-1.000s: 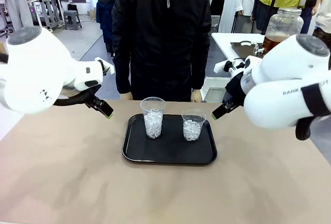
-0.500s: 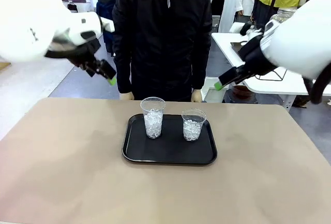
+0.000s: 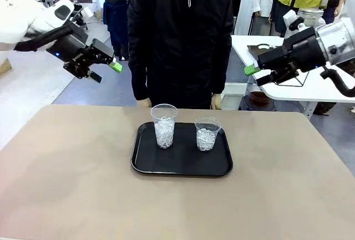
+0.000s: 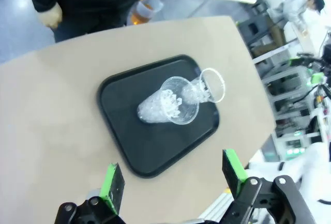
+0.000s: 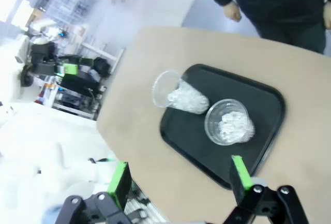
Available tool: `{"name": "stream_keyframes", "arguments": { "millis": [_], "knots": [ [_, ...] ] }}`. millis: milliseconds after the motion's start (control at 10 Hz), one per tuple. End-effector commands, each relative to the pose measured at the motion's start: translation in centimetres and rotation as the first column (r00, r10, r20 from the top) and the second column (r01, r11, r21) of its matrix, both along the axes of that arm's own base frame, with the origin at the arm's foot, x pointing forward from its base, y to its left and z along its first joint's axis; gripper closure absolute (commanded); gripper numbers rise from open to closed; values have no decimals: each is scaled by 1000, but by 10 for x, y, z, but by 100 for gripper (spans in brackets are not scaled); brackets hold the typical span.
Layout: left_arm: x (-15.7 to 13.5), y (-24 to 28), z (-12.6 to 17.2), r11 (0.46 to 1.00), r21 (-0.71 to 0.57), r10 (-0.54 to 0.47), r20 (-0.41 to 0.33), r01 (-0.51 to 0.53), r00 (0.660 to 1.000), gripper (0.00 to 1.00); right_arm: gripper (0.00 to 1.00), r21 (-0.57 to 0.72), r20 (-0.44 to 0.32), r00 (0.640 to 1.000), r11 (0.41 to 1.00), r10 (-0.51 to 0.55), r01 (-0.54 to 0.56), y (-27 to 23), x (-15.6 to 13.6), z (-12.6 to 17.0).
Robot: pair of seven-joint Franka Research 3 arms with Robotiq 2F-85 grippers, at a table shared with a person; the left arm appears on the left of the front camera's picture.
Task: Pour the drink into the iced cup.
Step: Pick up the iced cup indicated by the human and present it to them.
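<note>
Tan table [image 3: 66,190], black tray [image 3: 180,163] lying flat on it — centred, nearer the far edge

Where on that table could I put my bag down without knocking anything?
The tan table is bare left, right and on the near side of the black tray. The tray's near half is free. Crowded: the tray's far half, where the taller iced cup and the shorter iced cup stand.

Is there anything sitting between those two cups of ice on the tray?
No. In the front view, only a bare strip of the black tray separates the taller cup from the shorter cup.
</note>
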State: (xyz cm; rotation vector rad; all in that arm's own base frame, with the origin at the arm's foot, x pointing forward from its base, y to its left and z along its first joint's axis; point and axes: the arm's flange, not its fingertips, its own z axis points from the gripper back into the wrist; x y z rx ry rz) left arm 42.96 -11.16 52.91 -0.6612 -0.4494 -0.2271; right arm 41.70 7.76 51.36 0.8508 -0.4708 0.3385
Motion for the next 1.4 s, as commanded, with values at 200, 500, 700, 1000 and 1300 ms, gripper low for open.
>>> {"name": "stream_keyframes", "arguments": {
  "millis": [200,500,700,1000,1300],
  "knots": [
    [14,13,-22,995,-97,25,-54,-30,998,0,0,99,-78,997,995,18,-10,-13,25,-23],
    [11,16,-22,994,-96,52,-79,-60,995,0,0,113,-100,995,994,8,3,-19,16,-24],
    [11,16,-22,994,-96,52,-79,-60,995,0,0,113,-100,995,994,8,3,-19,16,-24],
    [19,47,-43,968,-235,55,-155,-91,986,0,0,244,-264,965,967,-8,75,-37,37,-40],
    [28,71,-62,892,-443,-13,-221,-88,975,0,0,404,-406,913,904,39,141,-61,55,-59]
  ]
}}
